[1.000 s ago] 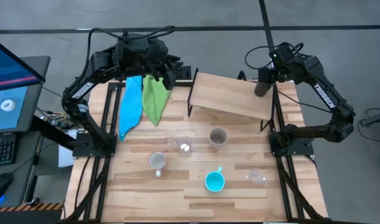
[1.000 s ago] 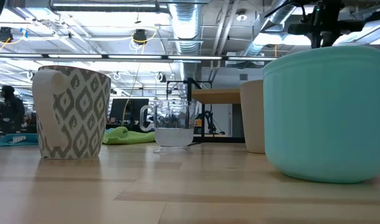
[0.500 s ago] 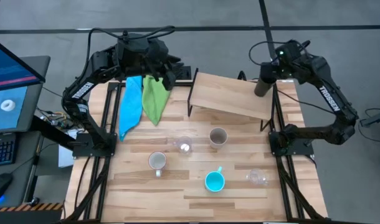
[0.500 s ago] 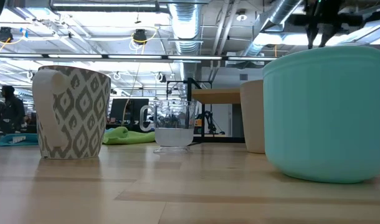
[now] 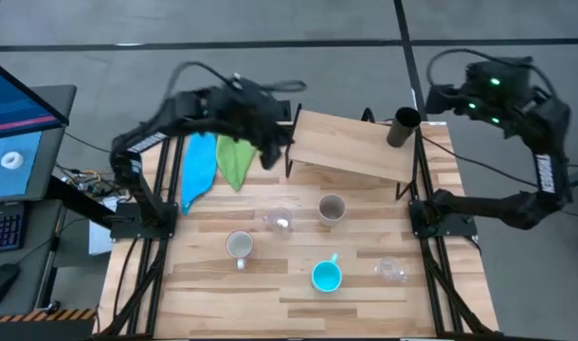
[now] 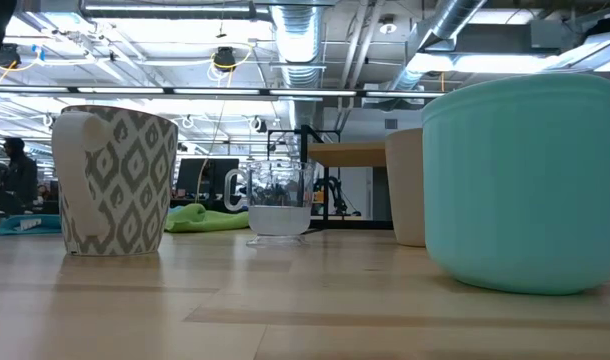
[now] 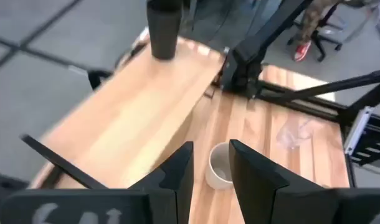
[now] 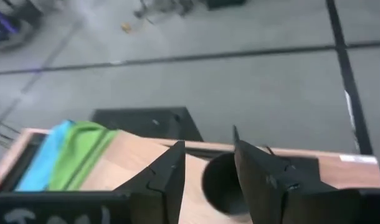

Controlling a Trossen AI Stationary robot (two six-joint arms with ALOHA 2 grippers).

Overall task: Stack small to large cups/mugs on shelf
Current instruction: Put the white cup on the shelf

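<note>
The tall black cup (image 5: 401, 128) stands upright on its base on the far right corner of the shelf (image 5: 351, 147). My right gripper (image 5: 439, 95) hovers open above and beyond it, touching nothing; the right wrist view shows the cup's mouth (image 8: 222, 183) below the fingers. My left gripper (image 5: 270, 152) hangs at the shelf's left end, slightly open and empty. On the table stand the beige tumbler (image 5: 332, 208), a white patterned mug (image 5: 239, 246), a cyan mug (image 5: 326, 276) and two clear cups (image 5: 280, 223), (image 5: 391, 270).
A blue cloth (image 5: 199, 166) and a green cloth (image 5: 234, 156) lie on the table's far left, beside my left arm. The shelf's thin black legs (image 5: 289, 156) stand near my left gripper. Bare wood lies along the near edge (image 5: 270, 313).
My right gripper has risen and drawn back from the black cup toward the far right; the cup stays upright on the shelf. My left gripper has swung down and toward the table's right, away from the cloths and up to the shelf's left end.
</note>
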